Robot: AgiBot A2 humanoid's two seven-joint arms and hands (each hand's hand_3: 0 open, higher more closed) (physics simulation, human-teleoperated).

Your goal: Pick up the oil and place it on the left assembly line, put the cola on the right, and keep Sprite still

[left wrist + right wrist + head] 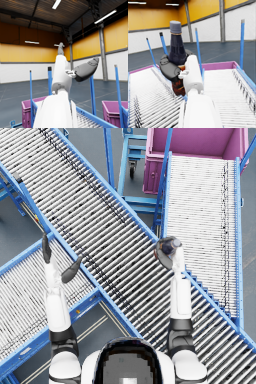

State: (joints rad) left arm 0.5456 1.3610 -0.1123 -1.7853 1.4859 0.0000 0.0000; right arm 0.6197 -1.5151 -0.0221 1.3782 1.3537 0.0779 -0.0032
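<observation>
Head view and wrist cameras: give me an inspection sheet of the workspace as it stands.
Surface: central roller conveyor, with the left line and right line either side.
Job's things: dark cola bottle, grey cap, upright, at the right line's edge; oil and Sprite not seen.
Clutter: nothing seen.
Hands: right hand grips the cola bottle; left hand holds nothing, fingers apart.
Cables: nothing seen.
Surroundings: pink bin at the right line's far end; warehouse walls behind.
</observation>
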